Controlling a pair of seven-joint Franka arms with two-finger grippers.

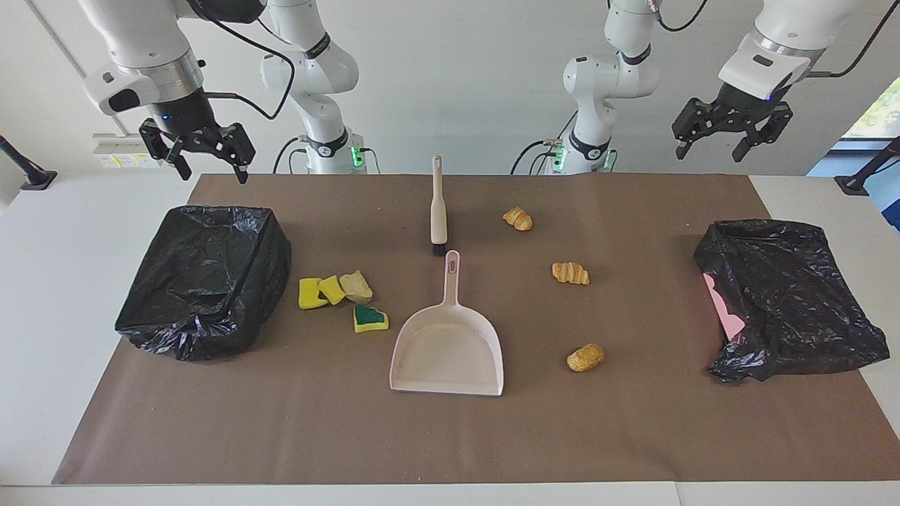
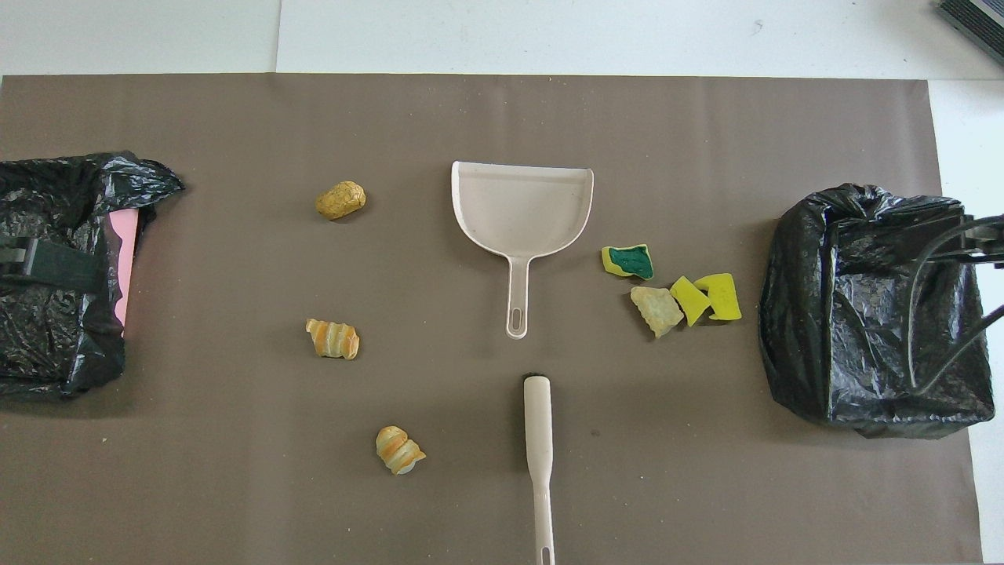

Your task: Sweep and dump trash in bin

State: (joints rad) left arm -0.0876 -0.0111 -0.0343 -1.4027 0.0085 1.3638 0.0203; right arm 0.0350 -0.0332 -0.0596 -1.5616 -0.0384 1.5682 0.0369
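Note:
Three golden-brown pastries (image 1: 518, 218) (image 1: 570, 273) (image 1: 586, 358) lie on the brown mat toward the left arm's end. Two yellow sponge chunks (image 1: 309, 293), a green-topped one (image 1: 370, 318) and a beige bread chunk (image 1: 356, 285) lie beside the black-bagged bin (image 1: 207, 277) at the right arm's end. The pink dustpan (image 1: 448, 344) lies mid-mat, handle toward the robots. The cream brush (image 1: 438, 207) lies nearer to the robots. My right gripper (image 1: 209, 169) hangs open and empty above that bin's near edge. My left gripper (image 1: 709, 151) hangs open and empty, high up.
A second black-bagged bin (image 1: 787, 295) with pink showing stands at the left arm's end. The brown mat (image 1: 450, 436) covers the white table. In the overhead view the dustpan (image 2: 522, 208), brush (image 2: 538, 439) and both bins (image 2: 874, 310) (image 2: 55, 275) show.

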